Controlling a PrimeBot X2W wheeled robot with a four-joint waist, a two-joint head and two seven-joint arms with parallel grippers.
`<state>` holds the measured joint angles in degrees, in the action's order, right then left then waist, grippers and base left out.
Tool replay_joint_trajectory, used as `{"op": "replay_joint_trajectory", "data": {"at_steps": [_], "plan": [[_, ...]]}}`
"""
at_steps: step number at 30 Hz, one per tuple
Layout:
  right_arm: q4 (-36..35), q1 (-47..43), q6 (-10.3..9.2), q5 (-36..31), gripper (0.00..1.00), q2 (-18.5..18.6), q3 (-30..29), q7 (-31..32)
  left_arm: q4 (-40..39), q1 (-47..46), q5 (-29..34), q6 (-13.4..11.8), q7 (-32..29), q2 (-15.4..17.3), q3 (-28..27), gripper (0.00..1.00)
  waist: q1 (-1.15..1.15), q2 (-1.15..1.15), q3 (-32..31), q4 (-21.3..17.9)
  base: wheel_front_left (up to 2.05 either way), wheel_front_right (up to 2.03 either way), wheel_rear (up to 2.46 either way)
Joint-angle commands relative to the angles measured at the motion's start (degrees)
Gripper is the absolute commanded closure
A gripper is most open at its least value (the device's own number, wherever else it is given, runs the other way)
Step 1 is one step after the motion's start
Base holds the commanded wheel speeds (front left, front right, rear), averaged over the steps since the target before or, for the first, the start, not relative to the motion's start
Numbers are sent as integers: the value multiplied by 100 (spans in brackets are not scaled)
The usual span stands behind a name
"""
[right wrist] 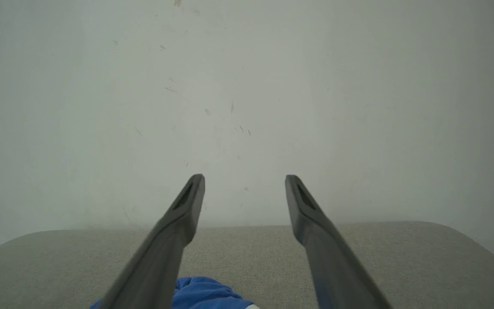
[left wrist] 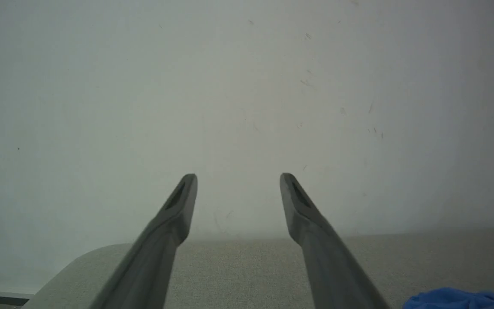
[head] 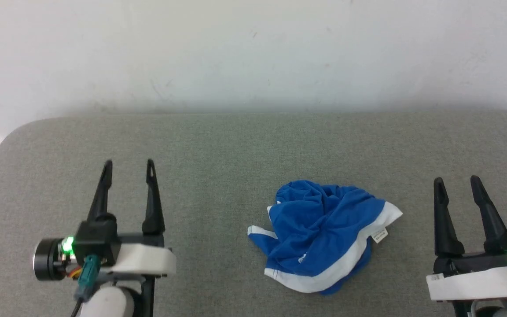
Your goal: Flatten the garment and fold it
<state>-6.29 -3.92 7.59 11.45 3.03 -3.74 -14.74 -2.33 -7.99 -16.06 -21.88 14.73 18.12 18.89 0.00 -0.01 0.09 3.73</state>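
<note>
The garment [head: 321, 235], bright blue with white trim and a small white tag, lies crumpled in a heap on the grey table [head: 218, 145], right of centre. My left gripper [head: 128, 168] stands open well to its left, empty, fingers pointing toward the wall. On the garment's right, my right gripper [head: 456, 182] is open and empty too. In the left wrist view my left gripper [left wrist: 238, 178] is spread against the wall, a blue edge of the garment [left wrist: 465, 299] at the bottom right. The right wrist view has my right gripper [right wrist: 245, 179] spread, with the garment [right wrist: 204, 294] low between the fingers.
A pale wall [head: 253, 53] rises right behind the table's far edge. The table's rounded far-left corner [head: 13, 136] and its left edge lie close to my left arm. Bare grey surface stretches between the two grippers and beyond the garment.
</note>
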Motion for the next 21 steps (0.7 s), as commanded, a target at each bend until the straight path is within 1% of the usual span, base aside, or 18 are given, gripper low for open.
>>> {"op": "replay_joint_trajectory", "data": {"at_steps": [1, 5, 9, 13, 17, 20, 21], "plan": [[47, -83, -10, -61, 0, -15, -10, -26, -45, 161, 130, 144, 26, -72, -107, 0, 0, 1, -2, 1, 0, 0, 0], [162, -176, -10, -116, 0, -15, -29, -26, 38, 583, 440, 702, 27, -319, -337, 0, 0, 1, -5, 0, 0, 0, 0], [206, -208, -10, -148, 0, -15, 0, -26, 260, 745, 678, 1059, 27, -539, -530, 0, 0, 1, 1, -43, 0, 0, 0], [207, -176, -10, -146, 0, -15, -15, -26, 287, 512, 839, 1383, 27, -647, -717, 0, 0, 1, 11, -71, 0, 0, 0], [197, -160, -10, -155, 0, -15, -15, -26, 543, 78, 1044, 1979, 27, -509, -484, 0, 0, 1, 3, -84, 0, 0, 0], [191, -164, -10, -150, 0, -15, 8, -26, 943, -307, 1228, 2432, 14, -368, -102, 0, 0, 1, 13, -111, 0, 0, 0], [188, -164, -10, -148, 0, -15, 20, -26, 1071, -426, 1255, 2568, -115, -343, 47, 0, 0, 1, 23, -128, 0, 0, 0]]}}
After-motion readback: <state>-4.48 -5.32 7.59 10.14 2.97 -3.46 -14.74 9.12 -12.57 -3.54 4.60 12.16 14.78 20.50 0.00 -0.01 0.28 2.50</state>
